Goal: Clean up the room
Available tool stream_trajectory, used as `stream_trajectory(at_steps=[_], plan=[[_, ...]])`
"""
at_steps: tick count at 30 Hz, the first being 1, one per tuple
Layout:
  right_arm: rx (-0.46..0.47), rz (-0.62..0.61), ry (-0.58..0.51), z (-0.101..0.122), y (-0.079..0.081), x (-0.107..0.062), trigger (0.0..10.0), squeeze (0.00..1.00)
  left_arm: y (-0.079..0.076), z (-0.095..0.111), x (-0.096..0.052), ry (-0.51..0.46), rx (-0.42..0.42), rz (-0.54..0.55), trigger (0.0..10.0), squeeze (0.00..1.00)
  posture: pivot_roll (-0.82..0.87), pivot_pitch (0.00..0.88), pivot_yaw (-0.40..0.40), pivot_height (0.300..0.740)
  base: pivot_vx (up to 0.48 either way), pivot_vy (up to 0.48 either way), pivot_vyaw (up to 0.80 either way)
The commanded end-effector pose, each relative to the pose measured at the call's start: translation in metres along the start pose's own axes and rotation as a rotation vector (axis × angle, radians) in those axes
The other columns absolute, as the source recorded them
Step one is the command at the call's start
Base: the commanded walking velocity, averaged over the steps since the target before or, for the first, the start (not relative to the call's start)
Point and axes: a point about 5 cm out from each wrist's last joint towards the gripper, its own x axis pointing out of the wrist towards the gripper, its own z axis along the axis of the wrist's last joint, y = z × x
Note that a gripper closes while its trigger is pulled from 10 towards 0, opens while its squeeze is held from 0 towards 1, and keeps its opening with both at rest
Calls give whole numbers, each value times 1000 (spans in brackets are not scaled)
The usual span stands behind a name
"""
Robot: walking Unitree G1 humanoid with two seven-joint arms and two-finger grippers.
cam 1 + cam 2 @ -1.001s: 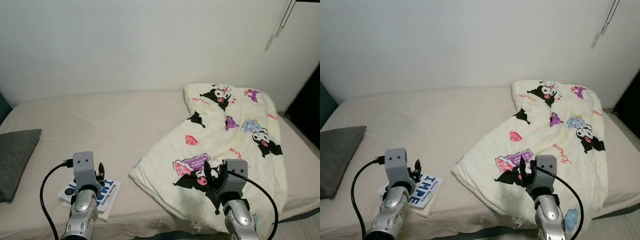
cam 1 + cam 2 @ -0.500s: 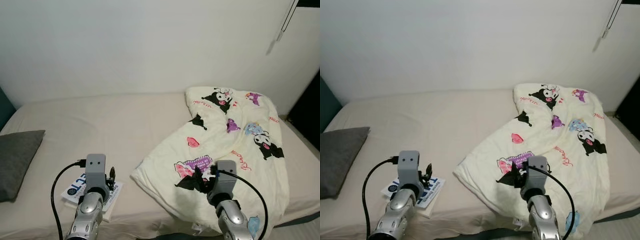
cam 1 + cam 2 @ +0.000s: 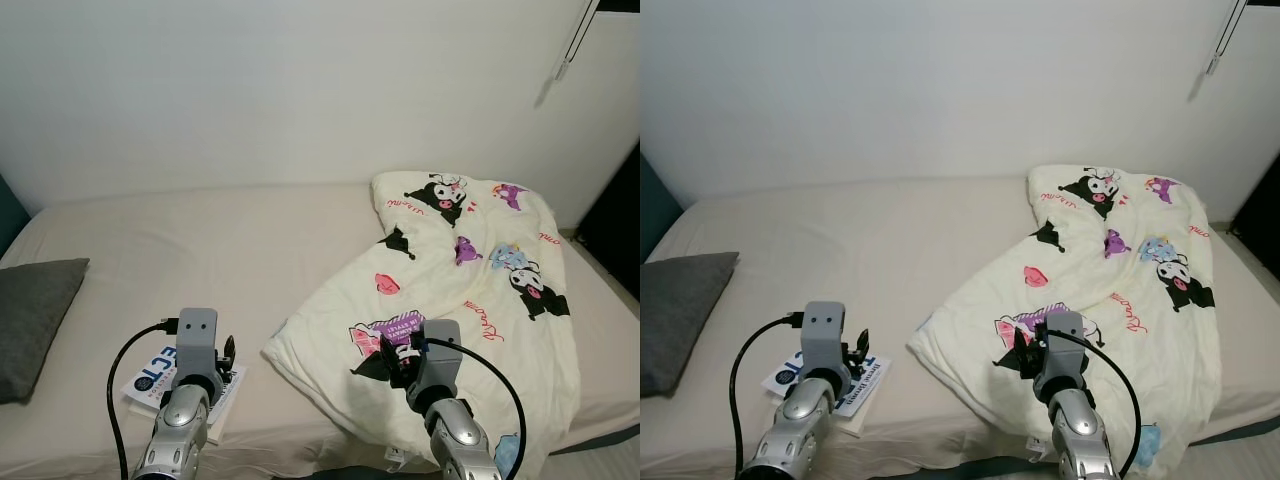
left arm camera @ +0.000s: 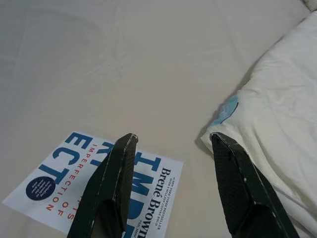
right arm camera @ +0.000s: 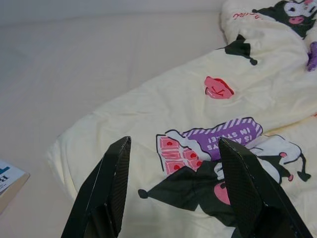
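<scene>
Bed [image 3: 200,250]: beige sheet, set against a white wall; carries every item below.
Blanket [image 3: 470,270]: cream, printed with cartoon figures, lying crumpled over the bed's right half; its near-left corner is bunched close to the front edge.
Book [image 3: 155,372]: white cover with blue and red lettering, flat on the sheet near the front edge on the left, close beside the blanket corner; author line "Brené Brown" is legible in the left wrist view [image 4: 94,188].
Pillow [image 3: 30,320]: dark grey, at the bed's far left edge, apart from the book.
Left tool [image 4: 173,144]: fingers spread wide, holding nothing; poised above the book's right edge, with the bare sheet and the blanket corner [image 4: 267,109] visible past the fingers.
Right tool [image 5: 173,144]: fingers spread wide, holding nothing; poised over the blanket's near-left part, above the purple-and-black print [image 5: 218,144].
Contact: neither tool touches the fabric or the book.
</scene>
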Motion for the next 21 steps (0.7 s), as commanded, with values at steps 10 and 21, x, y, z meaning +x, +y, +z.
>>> stream_trajectory(at_steps=[10,21], plan=[[3,-4,38,-6,-1,-1,10000,0,0,-3,-1,27,-15,17,10000,0,26,108,2,740,0,0,0],[2,-3,52,-8,-1,-2,10000,0,1,-2,0,31,-7,19,10000,0,23,112,4,740,0,0,0]])
